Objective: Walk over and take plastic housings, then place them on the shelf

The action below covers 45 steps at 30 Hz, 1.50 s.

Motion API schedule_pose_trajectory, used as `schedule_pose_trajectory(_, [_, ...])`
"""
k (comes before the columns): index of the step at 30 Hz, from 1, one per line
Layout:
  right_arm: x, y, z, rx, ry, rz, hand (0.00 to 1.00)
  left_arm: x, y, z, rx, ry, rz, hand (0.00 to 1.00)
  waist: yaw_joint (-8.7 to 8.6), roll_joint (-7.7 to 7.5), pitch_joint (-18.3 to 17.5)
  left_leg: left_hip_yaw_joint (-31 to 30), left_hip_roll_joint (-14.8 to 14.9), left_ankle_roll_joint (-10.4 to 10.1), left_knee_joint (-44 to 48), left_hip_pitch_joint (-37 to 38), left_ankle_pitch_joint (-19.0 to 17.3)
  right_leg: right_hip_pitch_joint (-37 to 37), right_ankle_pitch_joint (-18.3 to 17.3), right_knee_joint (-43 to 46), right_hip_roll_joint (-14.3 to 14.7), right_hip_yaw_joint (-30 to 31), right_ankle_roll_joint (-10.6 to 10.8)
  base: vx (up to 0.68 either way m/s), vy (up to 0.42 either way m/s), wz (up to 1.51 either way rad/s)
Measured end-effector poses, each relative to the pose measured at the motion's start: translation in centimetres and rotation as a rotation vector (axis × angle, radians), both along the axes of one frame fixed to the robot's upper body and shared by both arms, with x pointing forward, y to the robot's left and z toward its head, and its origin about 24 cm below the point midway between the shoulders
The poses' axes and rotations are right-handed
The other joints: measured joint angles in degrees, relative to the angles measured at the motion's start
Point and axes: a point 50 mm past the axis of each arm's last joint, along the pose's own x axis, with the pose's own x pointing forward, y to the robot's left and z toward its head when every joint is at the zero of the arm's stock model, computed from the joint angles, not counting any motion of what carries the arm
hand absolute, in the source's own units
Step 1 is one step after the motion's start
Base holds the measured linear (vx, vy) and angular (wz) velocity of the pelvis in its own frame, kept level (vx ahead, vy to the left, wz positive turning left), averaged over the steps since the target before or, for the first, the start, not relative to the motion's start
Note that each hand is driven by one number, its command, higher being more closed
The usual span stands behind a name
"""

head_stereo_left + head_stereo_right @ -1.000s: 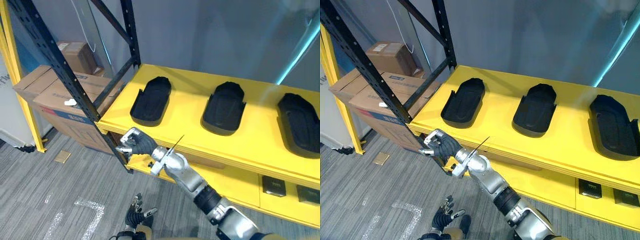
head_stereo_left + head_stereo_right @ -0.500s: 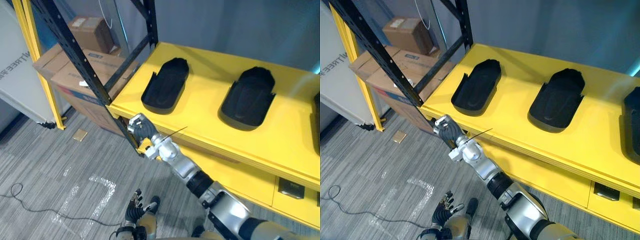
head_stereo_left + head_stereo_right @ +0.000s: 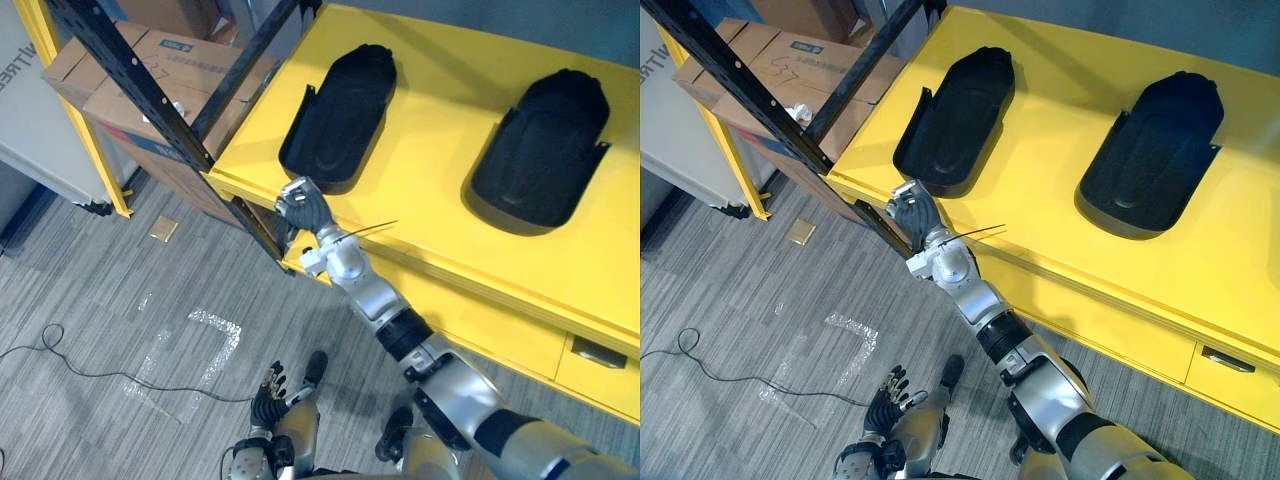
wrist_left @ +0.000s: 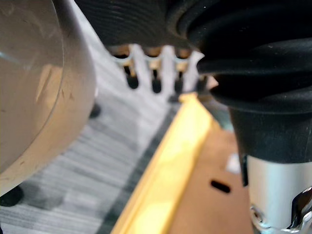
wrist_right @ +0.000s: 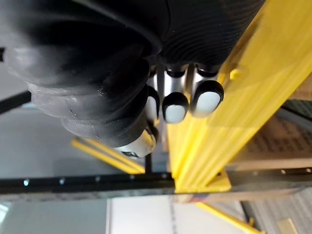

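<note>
Housings [image 3: 545, 150] lay on the shelf [image 3: 430, 215], none held.
The nearer housing [image 3: 340, 115] lay just beyond the right robot hand [image 3: 303, 208], with its long axis pointing away from the edge. That hand was curled and empty, and had come down to the shelf edge. The left robot hand [image 3: 268, 402] hung low, spread.

The housings [image 3: 340, 115] are matt black plastic, on a smooth yellow shelf [image 3: 440, 130] with a faint sheen (painted, by its look). The upright [image 3: 150, 100] is dull black perforated metal, the boxes [image 3: 165, 60] plain brown cardboard, the floor [image 3: 120, 300] rough grey carpet.
</note>
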Motion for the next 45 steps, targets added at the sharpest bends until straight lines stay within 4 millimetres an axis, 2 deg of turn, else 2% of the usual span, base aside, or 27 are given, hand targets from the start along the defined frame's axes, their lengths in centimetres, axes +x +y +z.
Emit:
schedule_pose_trajectory(4, [0.3, 0.0, 0.9, -0.006, -0.028, -0.001, 1.0, 0.3, 0.0, 0.1, -0.004, -0.009, 0.007, 0.0, -0.14, 0.34, 1.25, 0.03, -0.25, 0.25, -0.02, -0.43, 0.43, -1.46, -1.13, 2.61, -0.99, 0.11, -0.03, -0.06, -0.027, 0.02])
schedule_pose_trajectory(9, [0.9, -0.1, 2.4, 0.007, -0.065, -0.008, 1.0, 0.9, 0.5, 0.3, -0.015, -0.019, 0.048, 0.0, -0.73, 0.78, 3.95, 1.53, -0.78, 1.51, -0.03, -0.5, 0.77, -2.75, -2.44, 5.54, -2.69, 0.19, 0.18, -0.08, -0.016, 0.05])
schedule_pose_trajectory(12, [0.8, 0.1, 3.0, 0.016, -0.088, 0.002, 1.0, 0.8, 0.6, 0.1, -0.018, -0.012, 0.058, 0.0, -1.28, 0.75, 4.05, 1.65, -1.2, 1.96, -0.03, -1.62, 1.22, -4.34, -2.76, 6.77, -3.17, 0.27, 0.27, -0.04, -0.014, 0.05])
schedule_pose_trajectory(19, [1.1, -0.2, 3.3, 0.081, -0.074, -0.005, 1.0, 0.8, 0.6, 0.1, -0.021, -0.02, 0.063, 0.0, -1.31, 0.77, 4.06, 2.93, -1.38, 2.08, -0.04, -2.29, 1.63, -5.05, -2.81, 7.43, -3.94, 0.29, 0.38, -0.02, -0.001, 0.01])
schedule_pose_trajectory(23, [2.2, -2.3, 5.4, 0.272, -0.065, -0.106, 1.0, 1.2, 0.5, 0.3, -0.048, -0.032, 0.083, 0.0, -1.24, 1.13, 5.41, 3.87, -1.24, 1.99, -0.03, -2.53, 2.29, -5.48, -2.66, 7.88, -4.19, 0.29, 0.59, -0.02, -0.007, 0.03])
schedule_pose_trajectory(26, [3.0, -4.6, 6.3, 0.312, -0.099, -0.168, 1.0, 1.4, 0.4, 0.3, -0.052, -0.033, 0.083, 0.0, -1.28, 1.16, 5.63, 4.4, -1.41, 1.68, -0.03, -2.66, 2.51, -5.95, -2.49, 7.96, -4.39, 0.8, 0.84, 0.0, 0.003, -0.05])
schedule_pose_trajectory(28, [3.0, -5.0, 6.7, 0.311, -0.113, -0.17, 1.0, 1.4, 0.4, 0.3, -0.053, -0.031, 0.082, 0.0, -1.5, 1.18, 5.64, 4.92, -1.74, 1.67, -0.03, -2.78, 2.52, -6.5, -2.45, 8.17, -4.51, 1.46, 0.9, 0.03, 0.002, -0.13])
schedule_pose_trajectory(45, [2.8, -4.9, 6.2, 0.3, -0.106, -0.081, 1.0, 1.8, -0.3, 0.4, -0.059, -0.059, 0.076, 0.0, -1.52, 1.23, 5.6, 6.0, -1.12, 1.56, -0.04, -2.26, 2.57, -6.1, -1.44, 6.65, -3.67, 2.38, 0.69, 0.01, -0.009, -0.03])
